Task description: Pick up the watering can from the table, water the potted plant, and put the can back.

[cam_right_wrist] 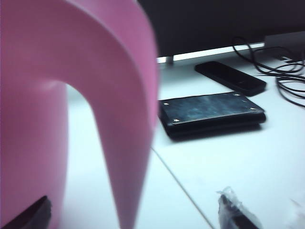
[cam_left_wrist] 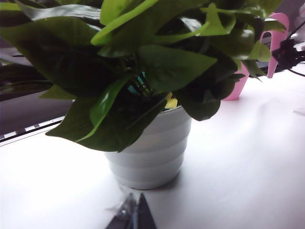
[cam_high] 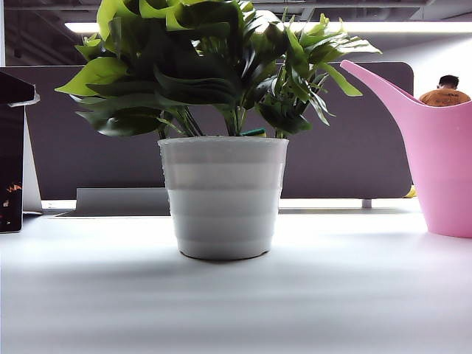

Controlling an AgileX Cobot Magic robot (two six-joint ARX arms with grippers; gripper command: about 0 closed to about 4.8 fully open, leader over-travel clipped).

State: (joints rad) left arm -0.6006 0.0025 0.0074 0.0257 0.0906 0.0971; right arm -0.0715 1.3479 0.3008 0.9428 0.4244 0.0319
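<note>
Watering can (cam_right_wrist: 57, 95) handle rises between the right end effector's (cam_right_wrist: 136, 214) wide-apart fingers, untouched. The can stands on the desk (cam_high: 236, 295), right of the potted plant (cam_high: 223, 195). Left end effector (cam_left_wrist: 133, 214), tips together, sits low before the pot.

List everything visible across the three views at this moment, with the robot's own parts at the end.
potted plant: one, green leaves in a white ribbed pot, centre of the table.
watering can: one, pink, standing on the table right of the pot, spout slanting toward the leaves.
table: one, pale grey-white.
black flat case: one, lying on the table beyond the can's handle.
dark phone-like slab: one, black, behind the case.
cables: black, looped past the slab.
person: one, orange top, far background.
left gripper: dark fingers together, low before the pot.
right gripper: open, fingers either side of the can's handle.
</note>
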